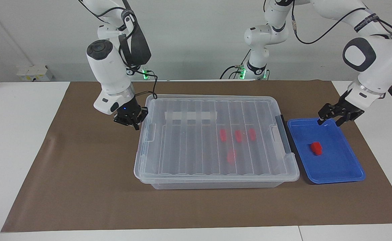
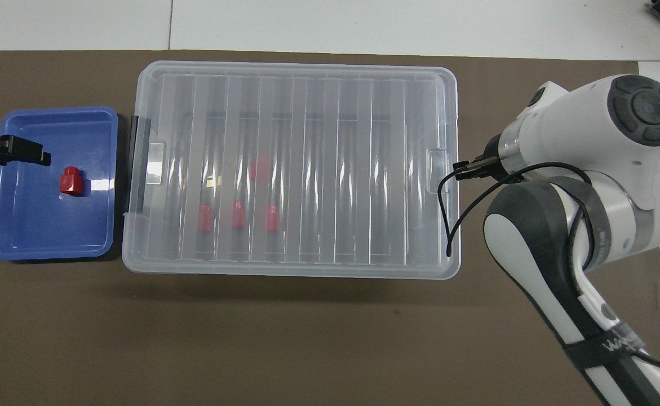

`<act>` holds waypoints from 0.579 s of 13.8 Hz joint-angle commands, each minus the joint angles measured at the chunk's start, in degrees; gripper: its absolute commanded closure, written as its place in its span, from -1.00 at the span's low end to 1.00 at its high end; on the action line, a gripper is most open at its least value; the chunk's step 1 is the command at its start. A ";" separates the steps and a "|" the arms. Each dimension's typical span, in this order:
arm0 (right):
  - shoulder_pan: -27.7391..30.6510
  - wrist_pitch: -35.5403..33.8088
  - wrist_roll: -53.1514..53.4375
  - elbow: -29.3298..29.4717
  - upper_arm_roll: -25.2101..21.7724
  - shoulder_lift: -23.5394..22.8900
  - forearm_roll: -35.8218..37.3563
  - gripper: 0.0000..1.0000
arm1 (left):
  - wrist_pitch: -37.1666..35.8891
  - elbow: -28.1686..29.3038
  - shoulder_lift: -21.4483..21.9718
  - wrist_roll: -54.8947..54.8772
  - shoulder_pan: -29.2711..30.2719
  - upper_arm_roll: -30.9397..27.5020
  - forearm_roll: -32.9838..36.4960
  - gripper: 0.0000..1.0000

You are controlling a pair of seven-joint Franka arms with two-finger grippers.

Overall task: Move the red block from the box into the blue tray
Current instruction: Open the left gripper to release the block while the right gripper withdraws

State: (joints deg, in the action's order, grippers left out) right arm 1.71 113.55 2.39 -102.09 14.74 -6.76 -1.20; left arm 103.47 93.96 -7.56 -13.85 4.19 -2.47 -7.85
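The box (image 1: 212,174) (image 2: 307,262) lies in the middle of the mat with its ribbed clear lid on. Several red blocks (image 1: 238,136) (image 2: 238,214) show dimly through the lid, toward the tray's end. One red block (image 1: 316,148) (image 2: 71,180) lies in the blue tray (image 1: 343,174) (image 2: 36,237), which sits beside the box at the left arm's end. My left gripper (image 1: 331,119) (image 2: 25,152) is open and empty, up over the tray's rim, apart from that block. My right gripper (image 1: 130,119) (image 2: 468,167) is held up beside the box's other end, at the lid's clip.
A dark grey latch (image 1: 284,134) (image 2: 138,163) runs along the box's end next to the tray. A brown mat (image 1: 82,187) (image 2: 251,338) covers the white table. The right arm's black cable (image 2: 448,225) hangs over the box's end.
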 commanded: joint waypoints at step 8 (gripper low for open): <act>-0.82 -9.39 7.98 0.14 -8.92 6.93 -0.30 -0.99 | -14.09 1.40 14.06 3.12 -7.09 -0.25 0.82 -1.00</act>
State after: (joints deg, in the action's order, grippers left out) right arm 1.79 105.61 8.92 -101.96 7.56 -1.46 -1.15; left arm 89.50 94.37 6.62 -11.35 -0.96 -2.19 -7.78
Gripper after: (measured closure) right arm 0.846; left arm 0.000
